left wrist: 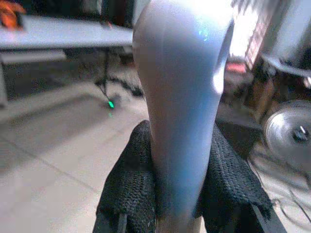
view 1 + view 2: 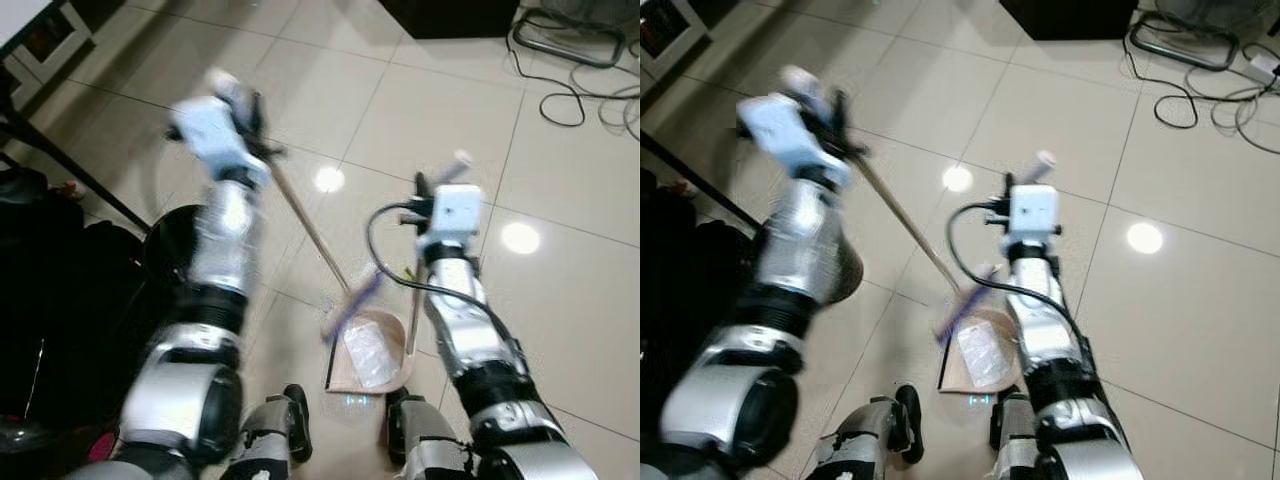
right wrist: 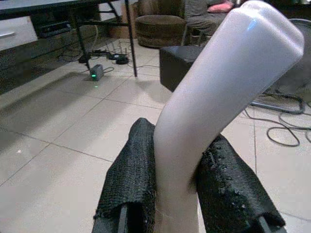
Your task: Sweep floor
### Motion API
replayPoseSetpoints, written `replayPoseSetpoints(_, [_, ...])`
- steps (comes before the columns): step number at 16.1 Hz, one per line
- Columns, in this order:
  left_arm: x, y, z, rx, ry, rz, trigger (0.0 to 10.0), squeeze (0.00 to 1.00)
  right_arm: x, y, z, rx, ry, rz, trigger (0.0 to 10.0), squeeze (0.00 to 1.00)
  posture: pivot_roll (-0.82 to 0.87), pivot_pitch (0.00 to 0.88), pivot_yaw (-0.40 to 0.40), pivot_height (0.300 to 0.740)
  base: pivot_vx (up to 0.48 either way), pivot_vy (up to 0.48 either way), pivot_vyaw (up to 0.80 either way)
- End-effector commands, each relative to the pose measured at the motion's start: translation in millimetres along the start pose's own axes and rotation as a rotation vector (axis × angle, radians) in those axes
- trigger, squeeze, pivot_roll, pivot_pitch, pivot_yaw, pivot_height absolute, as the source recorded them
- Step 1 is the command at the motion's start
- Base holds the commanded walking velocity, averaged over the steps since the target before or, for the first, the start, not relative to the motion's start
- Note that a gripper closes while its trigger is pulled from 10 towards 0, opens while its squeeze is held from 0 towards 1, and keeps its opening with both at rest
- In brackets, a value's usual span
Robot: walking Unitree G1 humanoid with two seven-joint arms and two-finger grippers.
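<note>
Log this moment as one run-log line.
left gripper: shut on broom handle | right gripper: shut on dustpan handle | dustpan: holds wrapper

Wrapper (image 2: 368, 355) in dustpan (image 2: 392, 330); broom head (image 2: 352, 300) beside.

1. The floor (image 2: 560, 300) is laid with large glossy beige tiles, joined by thin dark grout lines.
2. Two round ceiling-light reflections (image 2: 520, 238) shine on the tiles.
3. A tangle of black cables (image 2: 570, 60) lies on the floor in the far right corner, beside a dark square footstool (image 2: 450, 15).
4. A white table (image 1: 58, 34) on thin black legs stands to one side, with a small green indicator light (image 1: 111, 104) glowing on the floor beneath it.
5. A round brown pouf (image 3: 158, 29) and a dark square footstool (image 3: 182, 65) sit further back.
6. A standing fan (image 1: 289, 133) rests low near the floor.
</note>
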State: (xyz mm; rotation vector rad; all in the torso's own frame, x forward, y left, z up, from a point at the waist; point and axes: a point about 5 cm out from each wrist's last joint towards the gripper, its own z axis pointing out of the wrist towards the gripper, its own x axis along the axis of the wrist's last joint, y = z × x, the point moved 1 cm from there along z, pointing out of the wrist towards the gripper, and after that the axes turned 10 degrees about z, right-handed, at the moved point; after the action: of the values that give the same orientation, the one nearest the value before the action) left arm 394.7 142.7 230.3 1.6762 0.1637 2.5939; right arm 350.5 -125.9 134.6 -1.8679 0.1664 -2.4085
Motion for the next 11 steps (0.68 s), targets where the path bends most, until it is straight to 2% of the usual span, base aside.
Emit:
replayPoseSetpoints(1, [26,-9.7,9.3,-0.013,0.089,0.01,10.0,0.0,-12,4.3,-9.7,-0.005,-0.066,0.017,10.0,0.0,0.07,0.177,0.111,0.74,0.0,0.0,0.0])
replayPoseSetpoints(4, [40,-27.3,11.6,-0.066,0.116,0.067,10.0,0.0,-10,15.9,-13.9,-0.024,-0.069,0.034,10.0,0.0,0.07,0.155,0.104,0.74,0.0,0.0,0.0])
replayPoseSetpoints(7, [25,-46.2,0.8,-0.11,0.036,0.17,10.0,0.0,2,21.7,-11.7,-0.025,-0.049,0.046,10.0,0.0,0.05,0.112,0.088,0.74,0.0,0.0,0.0])
replayPoseSetpoints(8, [12,-53.7,-11.0,-0.128,-0.012,0.232,10.0,0.0,13,22.2,-10.4,-0.008,-0.036,0.041,10.0,0.0,0.03,0.098,0.078,0.74,0.0,0.0,0.0])
replayPoseSetpoints(9, [-4,-64.6,-32.1,-0.107,-0.085,0.256,10.0,0.0,34,25.0,-11.3,0.017,-0.024,0.03,10.0,0.0,0.01,0.078,0.06,0.74,0.0,0.0,0.0])
replayPoseSetpoints(10, [-10,-67.7,-39.4,-0.098,-0.111,0.254,10.0,0.0,41,27.0,-11.5,0.024,-0.021,0.023,10.0,0.0,0.01,0.066,0.054,0.74,0.0,0.0,0.0])
replayPoseSetpoints(11, [-16,-75.8,-55.3,-0.075,-0.144,0.273,10.0,0.0,56,30.0,-12.9,0.035,-0.007,0.018,10.0,0.0,0.0,0.052,0.048,0.74,0.0,0.0,0.0])
